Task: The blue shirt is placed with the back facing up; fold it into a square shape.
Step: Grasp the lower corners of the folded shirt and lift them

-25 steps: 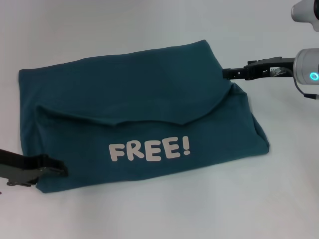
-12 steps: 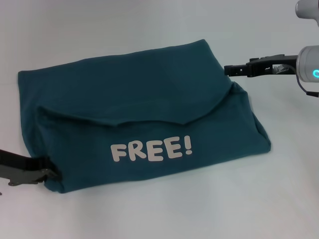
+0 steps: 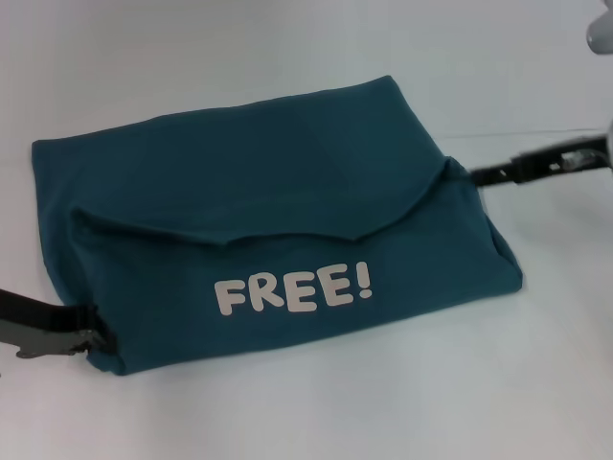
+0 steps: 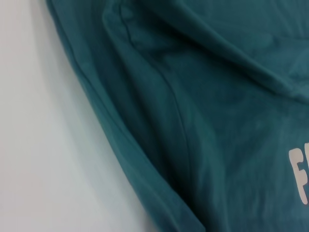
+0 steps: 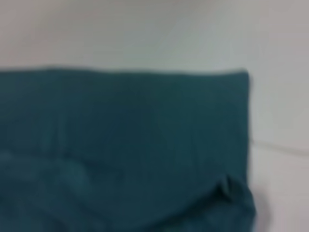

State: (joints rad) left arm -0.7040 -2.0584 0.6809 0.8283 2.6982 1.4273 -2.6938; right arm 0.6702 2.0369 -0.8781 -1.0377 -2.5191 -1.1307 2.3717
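The blue shirt (image 3: pixel 268 192) lies folded into a rough rectangle on the white table (image 3: pixel 287 422). Its near flap is turned up, so the white "FREE!" lettering (image 3: pixel 292 287) shows. My left gripper (image 3: pixel 88 337) sits low at the shirt's near-left corner, its dark tip closed on the cloth edge. The left wrist view is filled by shirt folds (image 4: pixel 193 121) with part of the lettering (image 4: pixel 299 174) at one side. My right gripper (image 3: pixel 482 175) reaches in from the right, its tip just off the shirt's right edge. The right wrist view shows the shirt's far edge and corner (image 5: pixel 231 145).
The white table surface (image 3: pixel 536 364) surrounds the shirt on all sides. A thin seam line (image 3: pixel 517 134) crosses the table at the right. Part of the right arm's pale housing (image 3: pixel 601 34) shows at the top right corner.
The right gripper has drawn back to the right and dropped lower, away from the shirt's upper right. The left gripper has closed on the cloth at its near-left corner.
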